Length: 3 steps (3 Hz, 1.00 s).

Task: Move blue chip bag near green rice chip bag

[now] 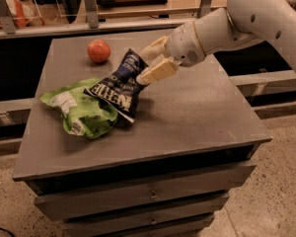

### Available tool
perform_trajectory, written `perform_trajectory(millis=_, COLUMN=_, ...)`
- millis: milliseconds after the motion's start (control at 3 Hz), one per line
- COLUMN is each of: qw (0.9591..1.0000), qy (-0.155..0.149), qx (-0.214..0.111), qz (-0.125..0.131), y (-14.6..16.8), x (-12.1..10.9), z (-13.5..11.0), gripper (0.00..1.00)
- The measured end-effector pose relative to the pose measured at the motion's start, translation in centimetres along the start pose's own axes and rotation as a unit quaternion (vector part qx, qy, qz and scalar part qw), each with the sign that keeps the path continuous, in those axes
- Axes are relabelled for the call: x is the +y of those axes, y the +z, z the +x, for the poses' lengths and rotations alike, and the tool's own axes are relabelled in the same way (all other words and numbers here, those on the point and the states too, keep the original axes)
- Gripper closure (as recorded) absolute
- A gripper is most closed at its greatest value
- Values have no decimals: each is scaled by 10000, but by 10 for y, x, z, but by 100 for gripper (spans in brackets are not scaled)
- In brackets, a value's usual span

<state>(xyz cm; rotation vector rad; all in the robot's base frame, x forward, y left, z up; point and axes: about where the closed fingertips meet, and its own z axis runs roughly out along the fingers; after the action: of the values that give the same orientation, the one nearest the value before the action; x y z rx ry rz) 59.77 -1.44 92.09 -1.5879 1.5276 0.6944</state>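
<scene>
- Gripper (141, 66) just right of and behind table centre, at the end of the white arm (222, 26) reaching in from about 2 o'clock.
- Cream fingers (159, 70) opening at the upper right end of the blue chip bag (119, 87): one above it, one below.
- Blue chip bag: dark navy glossy foil, big white block lettering across its lower half, pale edge along the bottom. It hangs tilted, top toward 1 o'clock and bottom toward 7 o'clock.
- Its lower left edge meets the green rice chip bag (81, 111) and seems to overlap it slightly; hard to say if the bottom corner rests on the table (197, 117).
- Green rice chip bag: lime green, crumpled, white label patches, lying flat at about 8 o'clock on the tabletop.
- Round orange-red fruit (98, 51) at about 11 o'clock, apart from both bags.
- Table is grey, with drawers (138, 196) in its front.
</scene>
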Motion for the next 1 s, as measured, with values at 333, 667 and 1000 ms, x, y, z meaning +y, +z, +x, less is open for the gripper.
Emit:
perform_trajectory(millis=333, qw=10000, qy=-50, qx=26, qz=-36, y=-2, x=3, z=-2, gripper=0)
perform_trajectory(millis=667, qw=10000, qy=-76, qx=63, qz=-8, y=-7, x=4, z=-2, gripper=0)
perform_trajectory(millis=1000, qw=9993, qy=-101, qx=165, qz=324, y=-26, x=-1, z=7, gripper=0)
